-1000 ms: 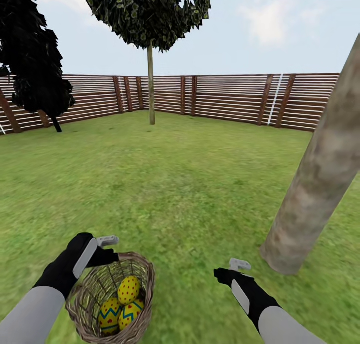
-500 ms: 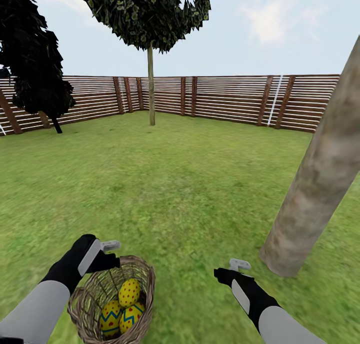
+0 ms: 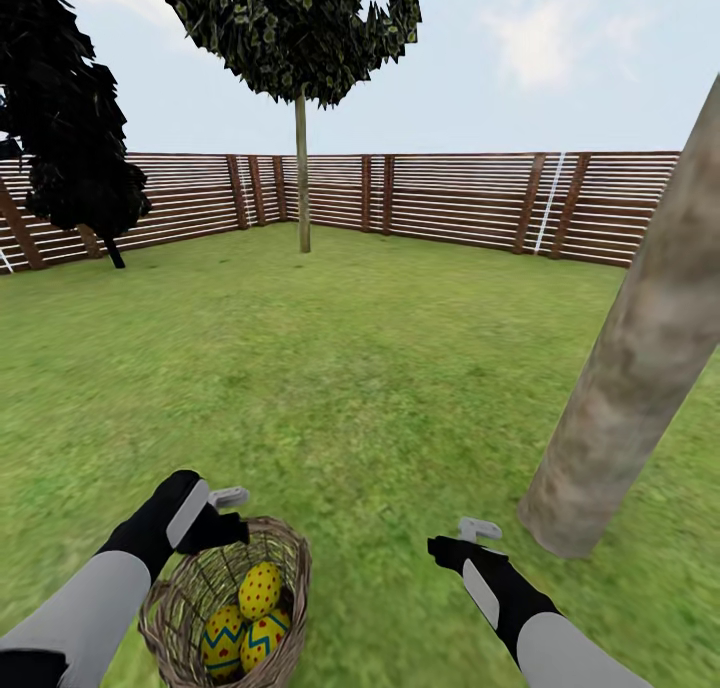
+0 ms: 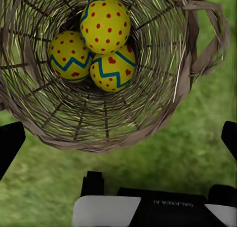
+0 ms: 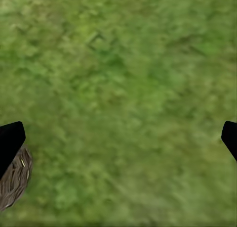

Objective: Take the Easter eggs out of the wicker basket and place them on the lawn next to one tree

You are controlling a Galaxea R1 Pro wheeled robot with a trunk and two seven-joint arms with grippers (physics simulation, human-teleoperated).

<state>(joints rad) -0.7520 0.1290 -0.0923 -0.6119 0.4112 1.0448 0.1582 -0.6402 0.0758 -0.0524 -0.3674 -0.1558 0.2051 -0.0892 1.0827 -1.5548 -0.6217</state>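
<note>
Eggs [image 4: 101,44] all sit in my wicker basket [image 4: 163,113]; left gripper [image 4: 118,138] and right gripper [image 5: 118,138] both spread wide above lawn [image 3: 380,368].

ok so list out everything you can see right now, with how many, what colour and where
eggs: three, yellow with red dots, two with blue-green zigzags, piled at the bottom of the basket
basket: one, brown wicker, on the grass near the left claw
thick tree: one, pale grey-brown trunk, near right
thin tree: one, dark green crown, by the far fence
dark tree: one, almost black, far left
fence: brown slats, around the yard
grass: green, all around
left claw: open, above the basket's far rim
right claw: open, over bare grass
</note>
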